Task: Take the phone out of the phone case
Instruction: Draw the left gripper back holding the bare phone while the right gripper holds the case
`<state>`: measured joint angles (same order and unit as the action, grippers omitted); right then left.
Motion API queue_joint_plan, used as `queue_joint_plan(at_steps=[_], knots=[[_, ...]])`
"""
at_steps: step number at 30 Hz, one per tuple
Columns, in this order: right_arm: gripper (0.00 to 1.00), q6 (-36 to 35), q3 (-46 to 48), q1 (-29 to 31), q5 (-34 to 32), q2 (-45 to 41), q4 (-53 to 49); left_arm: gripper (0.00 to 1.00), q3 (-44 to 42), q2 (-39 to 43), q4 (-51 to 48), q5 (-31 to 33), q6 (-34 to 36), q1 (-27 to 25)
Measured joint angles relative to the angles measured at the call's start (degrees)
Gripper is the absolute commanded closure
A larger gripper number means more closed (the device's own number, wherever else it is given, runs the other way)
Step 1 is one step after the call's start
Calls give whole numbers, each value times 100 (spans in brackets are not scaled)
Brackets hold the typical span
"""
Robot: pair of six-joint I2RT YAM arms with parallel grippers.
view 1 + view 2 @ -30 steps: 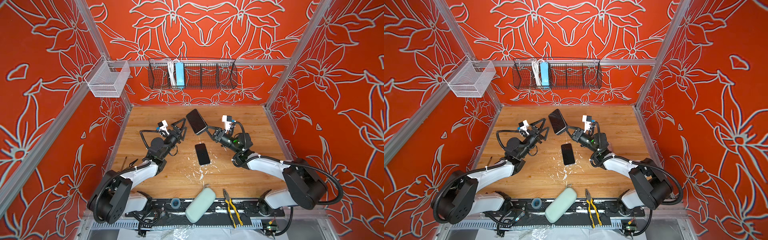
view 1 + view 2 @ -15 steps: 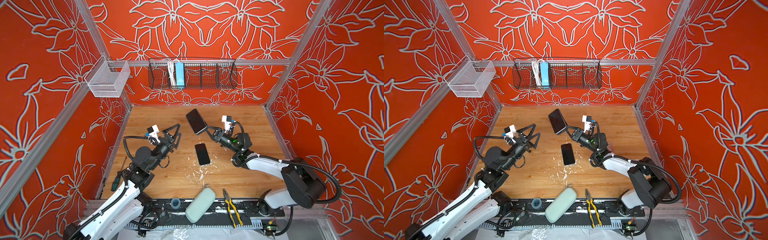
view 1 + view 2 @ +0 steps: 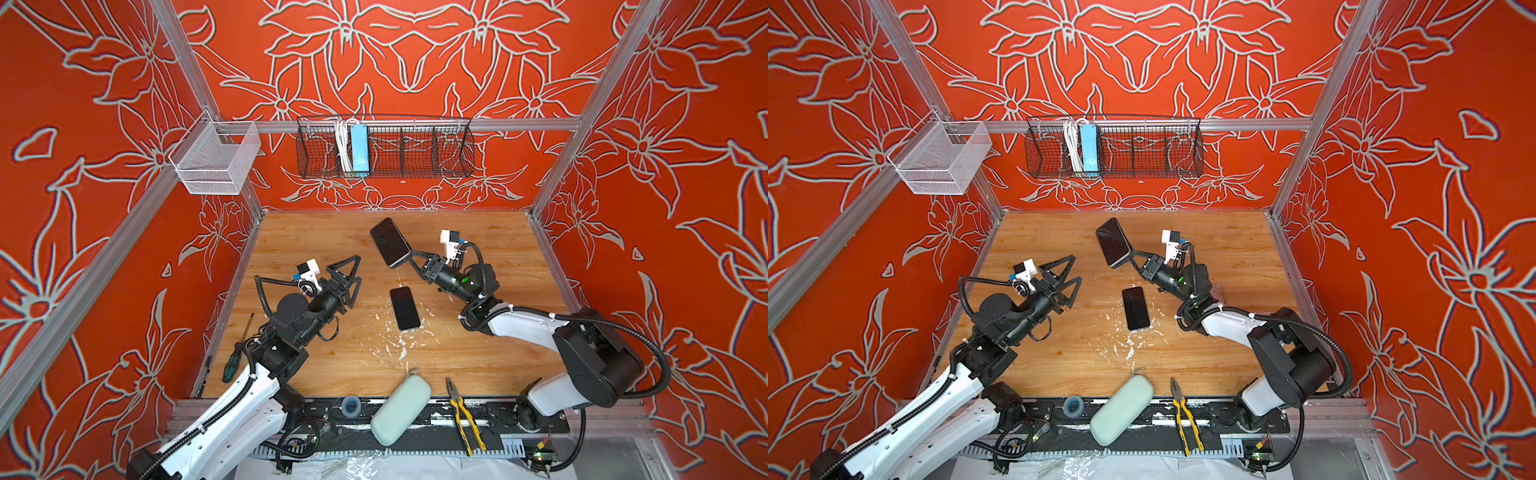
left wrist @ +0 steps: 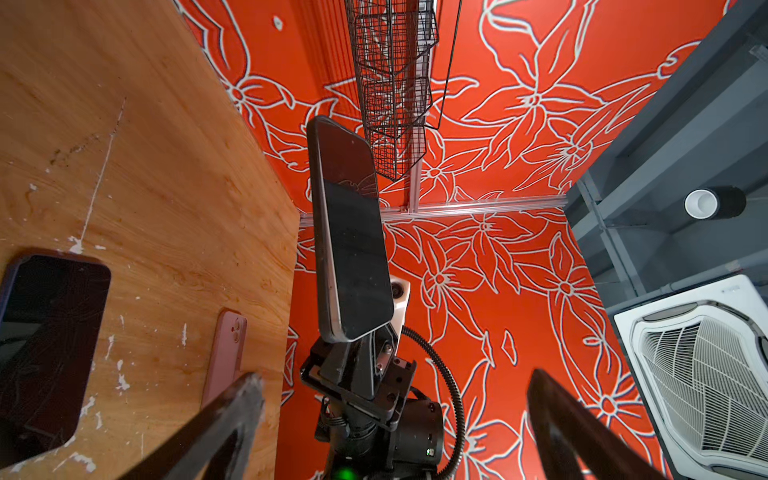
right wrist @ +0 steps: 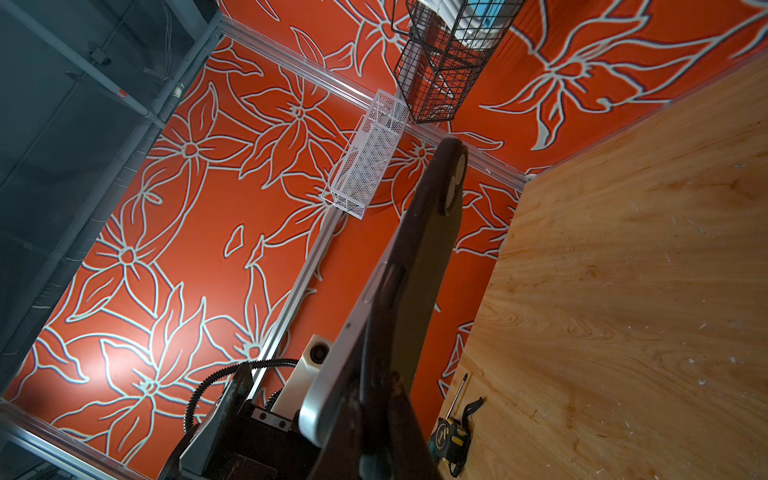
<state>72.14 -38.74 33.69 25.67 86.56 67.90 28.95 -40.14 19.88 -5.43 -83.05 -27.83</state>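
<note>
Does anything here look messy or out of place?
White flecks litter the wooden tabletop beside the dark phone lying flat, like chipped paint. A green-handled screwdriver lies on the tabletop near its left edge.

Left gripper [image 3: 356, 269] gapes wide, right gripper [image 3: 409, 254] is clamped tight

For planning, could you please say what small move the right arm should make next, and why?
Probably hold the phone steady for the left gripper to grasp: the right end effector is shut on its edge, holding it tilted in the air, apparently still in its dark case; the left end effector is open, apart.
</note>
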Motion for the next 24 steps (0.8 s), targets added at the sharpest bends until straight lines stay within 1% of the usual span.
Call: queue_joint_plan(at_steps=[8,19,24], knots=[[97,-131,0,2,-179,0,31,3,365,-225,42,-219,-109,-219],[97,-251,-118,85,-448,87,168,3,719,-944,192,-138,-83,-737],[97,-323,-120,149,-634,90,179,3,962,-1182,461,-74,26,-916]])
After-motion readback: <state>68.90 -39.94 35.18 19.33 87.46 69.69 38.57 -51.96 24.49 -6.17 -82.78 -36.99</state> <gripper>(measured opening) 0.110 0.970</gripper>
